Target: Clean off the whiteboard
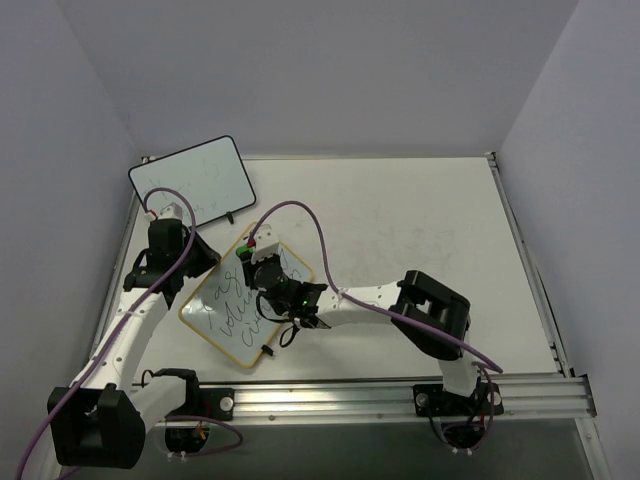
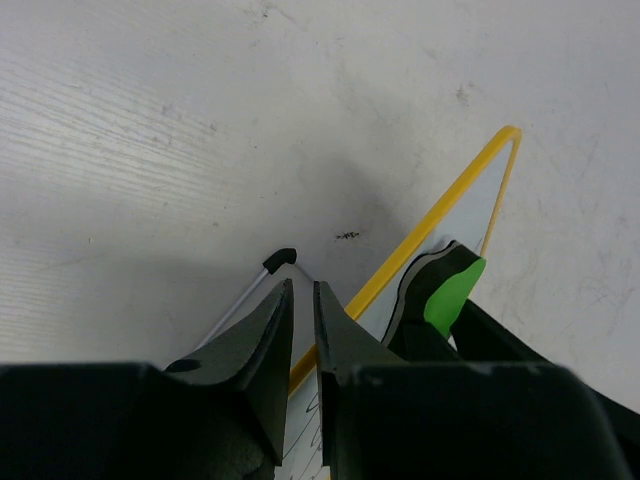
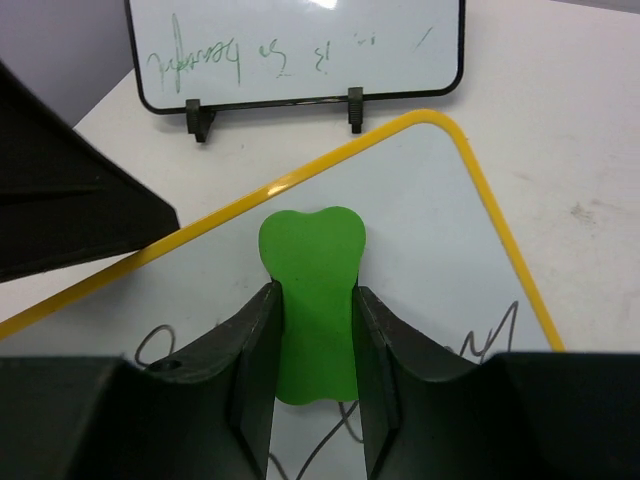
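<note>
The whiteboard (image 1: 232, 325), yellow-rimmed with black handwriting, stands tilted on the table near the arms. My right gripper (image 3: 313, 290) is shut on a green eraser (image 3: 310, 250), which rests on the board's white face (image 3: 430, 230) near its far corner. The stretch just ahead of the eraser is blank, with scribbles behind it. In the top view the right gripper (image 1: 260, 252) is over the board's far end. My left gripper (image 2: 300, 292) is shut with nothing between its fingers, over the board's yellow rim (image 2: 430, 225) beside the eraser (image 2: 455, 290). The left gripper (image 1: 205, 258) sits at the board's left edge.
A black-rimmed whiteboard (image 1: 190, 182) with green writing stands on two black feet at the back left, close behind the yellow-rimmed board; it also shows in the right wrist view (image 3: 300, 50). White walls close in the table on the left, back and right.
</note>
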